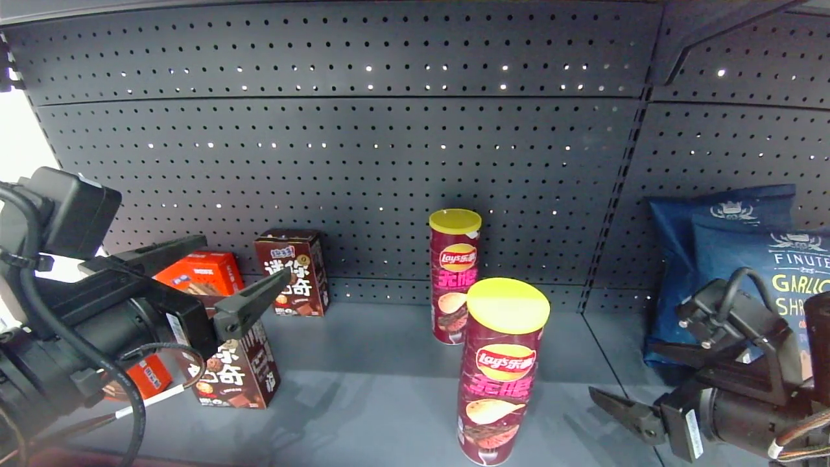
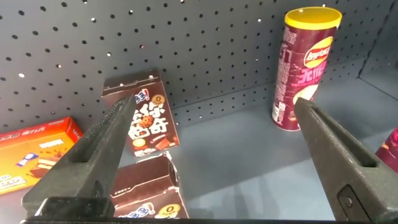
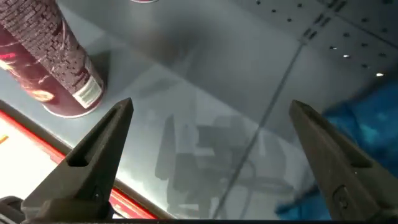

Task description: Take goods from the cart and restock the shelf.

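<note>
Two pincers hang over the shelf [image 1: 376,389], both spread wide and holding nothing: the left gripper [image 1: 243,259] above the boxes at the left end, the right gripper [image 1: 622,370] low at the near right, just beside the blue snack bags [image 1: 733,220].

The goods already stand in short rows. A near chip can [image 1: 499,376] and a far chip can [image 1: 454,275], both maroon with yellow lids, sit upright mid-shelf. A near brown box [image 1: 237,373] and a far brown box [image 1: 292,272] stand to their left, with an orange box [image 1: 201,272] farther left against the perforated back panel [image 1: 324,162].

With both arms empty, the step in hand is probably the trip back to the cart for more stock. That calls for drawing both arms clear without clipping the near can, which stands closest to the right pincer.

The cans' labels carry a round red-and-yellow logo, pink characters and pictured crisps. The brown boxes bear white characters, and the blue bags pale lettering under a crest.
</note>
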`<state>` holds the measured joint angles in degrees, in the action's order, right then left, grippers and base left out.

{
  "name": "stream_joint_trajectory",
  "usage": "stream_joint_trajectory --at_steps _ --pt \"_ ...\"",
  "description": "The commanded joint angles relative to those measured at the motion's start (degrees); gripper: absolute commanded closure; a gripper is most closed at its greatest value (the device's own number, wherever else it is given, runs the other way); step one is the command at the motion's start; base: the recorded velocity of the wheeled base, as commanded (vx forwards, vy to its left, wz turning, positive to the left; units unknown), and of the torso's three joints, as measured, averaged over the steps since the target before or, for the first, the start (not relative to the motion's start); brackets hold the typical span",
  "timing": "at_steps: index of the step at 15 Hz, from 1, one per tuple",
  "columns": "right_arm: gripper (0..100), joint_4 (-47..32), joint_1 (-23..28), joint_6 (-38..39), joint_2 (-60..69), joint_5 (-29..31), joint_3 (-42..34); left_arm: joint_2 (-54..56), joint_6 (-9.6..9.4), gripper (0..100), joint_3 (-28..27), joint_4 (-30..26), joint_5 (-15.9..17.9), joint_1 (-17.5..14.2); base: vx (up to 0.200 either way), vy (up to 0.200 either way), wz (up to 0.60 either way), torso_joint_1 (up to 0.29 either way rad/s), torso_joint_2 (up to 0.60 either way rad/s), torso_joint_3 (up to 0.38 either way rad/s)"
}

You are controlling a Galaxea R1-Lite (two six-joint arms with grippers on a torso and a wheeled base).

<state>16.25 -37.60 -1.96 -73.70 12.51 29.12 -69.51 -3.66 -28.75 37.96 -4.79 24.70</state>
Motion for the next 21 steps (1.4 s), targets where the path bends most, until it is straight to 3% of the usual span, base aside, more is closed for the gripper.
stream_joint_trajectory --at_steps 1,11,21 --pt "0 0.4 -2.2 0.4 -4.3 0.7 0.8 -0.7 -0.03 0 -0.1 0.1 0.0 0.0 0.000 0.000 0.00 0.000 0.00 0.000" --pt "0 1.4 -6.6 0.4 -11.0 1.6 5.2 -0.9 -0.03 0 0.2 0.0 0.0 0.0 0.000 0.000 0.00 0.000 0.00 0.000" --pt "0 1.4 -7.3 0.4 -15.0 1.7 9.1 -0.9 -0.03 0 0.4 0.1 0.0 -1.0 0.000 0.000 0.00 0.000 0.00 0.000"
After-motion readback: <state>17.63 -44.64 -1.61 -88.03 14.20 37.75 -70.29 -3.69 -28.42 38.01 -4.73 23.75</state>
